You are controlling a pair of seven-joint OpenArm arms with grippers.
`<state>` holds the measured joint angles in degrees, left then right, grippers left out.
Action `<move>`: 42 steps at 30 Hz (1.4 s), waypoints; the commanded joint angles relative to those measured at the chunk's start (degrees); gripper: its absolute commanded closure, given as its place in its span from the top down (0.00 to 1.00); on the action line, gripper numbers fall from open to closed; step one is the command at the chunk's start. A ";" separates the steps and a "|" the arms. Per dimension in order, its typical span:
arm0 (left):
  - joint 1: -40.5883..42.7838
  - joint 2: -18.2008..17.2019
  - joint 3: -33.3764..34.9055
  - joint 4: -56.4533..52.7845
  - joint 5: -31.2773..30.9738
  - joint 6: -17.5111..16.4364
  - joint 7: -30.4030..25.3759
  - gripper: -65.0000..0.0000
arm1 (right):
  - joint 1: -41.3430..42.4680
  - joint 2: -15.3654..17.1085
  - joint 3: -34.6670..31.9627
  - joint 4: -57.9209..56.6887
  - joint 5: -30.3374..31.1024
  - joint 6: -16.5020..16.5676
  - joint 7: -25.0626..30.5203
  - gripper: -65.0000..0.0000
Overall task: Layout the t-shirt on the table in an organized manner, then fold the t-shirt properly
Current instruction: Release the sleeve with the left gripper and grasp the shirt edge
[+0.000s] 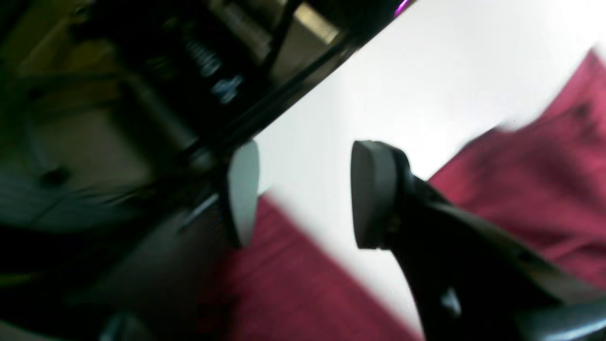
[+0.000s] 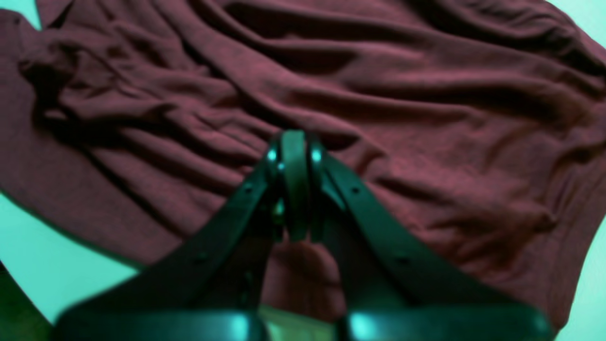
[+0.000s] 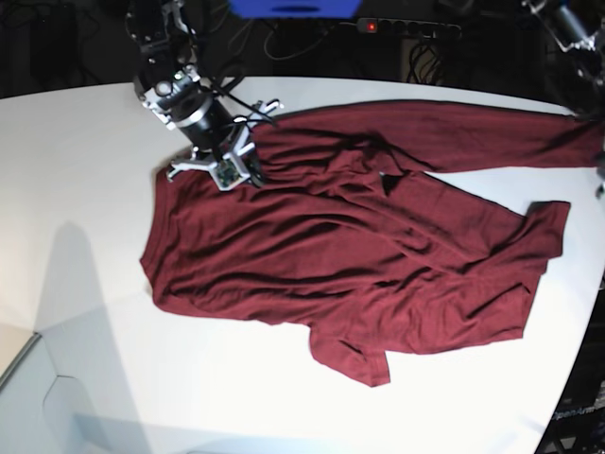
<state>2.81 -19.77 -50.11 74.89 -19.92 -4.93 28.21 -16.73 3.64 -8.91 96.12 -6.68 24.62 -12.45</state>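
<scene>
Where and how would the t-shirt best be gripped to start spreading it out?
Probably by the free corner of the t-shirt near the left gripper, coming down from above with the open jaws straddling its outer edge. That flap juts out from the rumpled body onto bare table, so its edge looks easier to pinch than the inner folds.

The t-shirt (image 3: 284,241) is dark red all over, with no pictures or stripes. The table (image 3: 104,123) is plain white. The right gripper (image 3: 248,175) is black and silver. The left gripper's fingertips (image 1: 245,194) look gray.
</scene>
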 commanded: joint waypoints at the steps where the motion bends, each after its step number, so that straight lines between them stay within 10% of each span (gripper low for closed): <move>1: -1.01 -0.58 0.13 0.14 0.19 0.14 -0.56 0.47 | 0.34 0.01 0.07 1.16 0.66 0.21 1.68 0.00; 11: -5.31 -0.32 12.44 -3.82 0.19 0.14 -1.61 0.47 | 0.34 0.01 0.07 1.25 0.66 0.21 1.59 0.00; 32: -7.69 -0.85 16.39 -19.46 0.19 0.14 -12.07 0.46 | 0.25 0.10 0.07 1.25 0.48 0.21 1.59 0.00; 40: -7.42 -2.34 16.30 -19.73 0.19 0.23 -11.81 0.00 | 0.25 0.10 0.07 1.25 0.39 0.21 1.59 0.00; 42: -7.34 -2.34 16.22 -19.82 0.19 0.23 -11.72 0.01 | 0.25 0.10 0.07 1.25 0.39 0.21 1.59 0.00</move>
<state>-3.90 -21.08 -33.65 54.50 -19.70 -4.71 16.82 -16.84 3.66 -8.88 96.12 -6.85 24.64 -12.43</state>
